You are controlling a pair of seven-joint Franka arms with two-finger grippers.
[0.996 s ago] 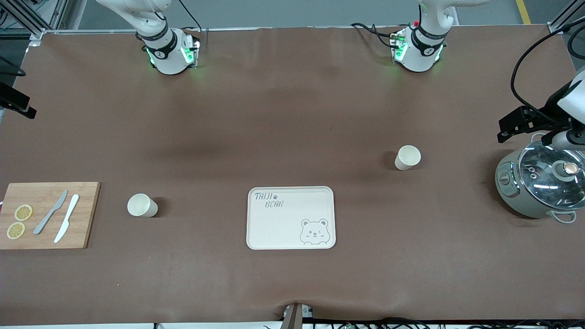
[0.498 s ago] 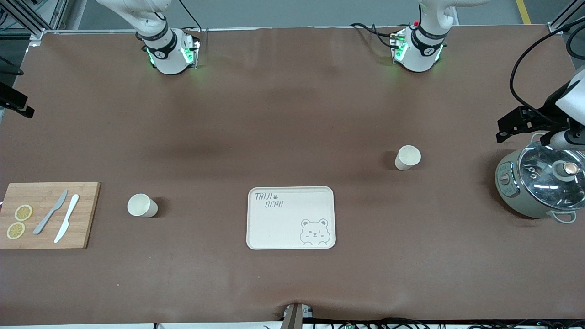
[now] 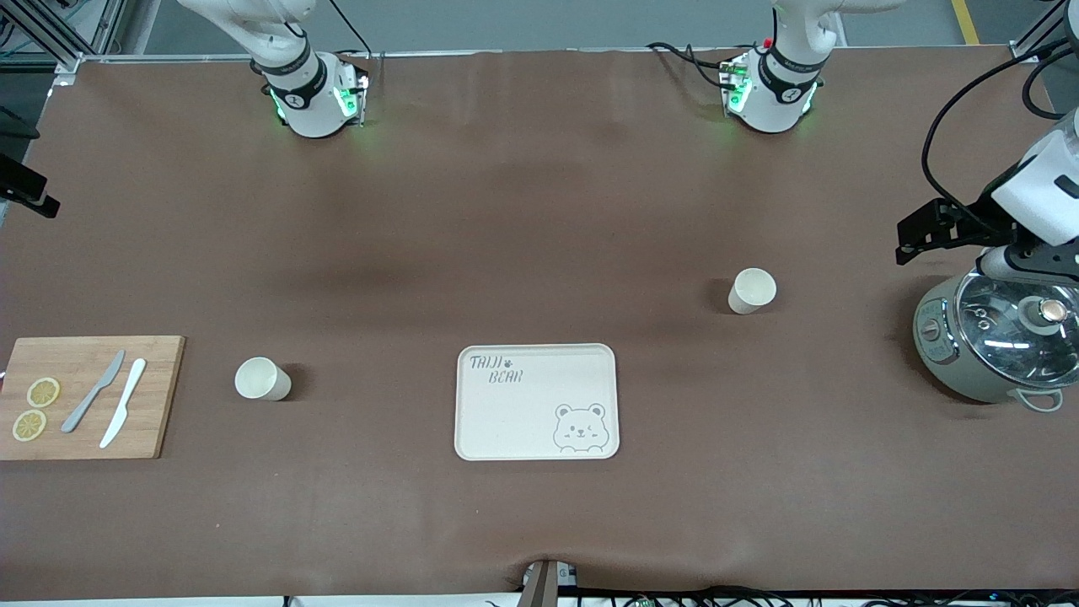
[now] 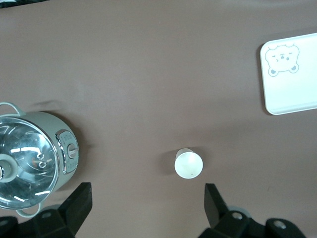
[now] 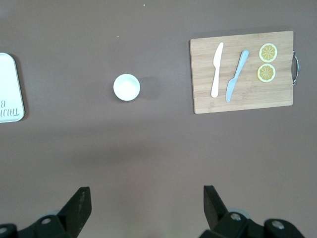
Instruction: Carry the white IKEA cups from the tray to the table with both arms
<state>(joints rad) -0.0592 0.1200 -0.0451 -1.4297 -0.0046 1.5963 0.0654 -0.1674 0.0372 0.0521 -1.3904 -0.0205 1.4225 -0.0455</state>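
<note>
Brown cloth covers the table (image 3: 539, 211). Toward the left arm's end stands a grey-green cooker pot (image 3: 995, 341) with a glass lid. Toward the right arm's end lies a wooden cutting board (image 3: 88, 396) carrying a grey knife (image 3: 93, 391), a white knife (image 3: 123, 402) and two lemon slices (image 3: 35, 409). Midway between them lies a cream bear tray (image 3: 537, 401), bare. One white IKEA cup (image 3: 750, 291) stands upright between tray and pot, farther from the front camera than the tray; the other white IKEA cup (image 3: 262, 378) stands between tray and board. The left gripper (image 4: 147, 206) hangs above the table between cup and pot, fingers wide apart, holding nothing. The right gripper (image 5: 146, 206) hangs high above bare cloth, fingers likewise apart.
</note>
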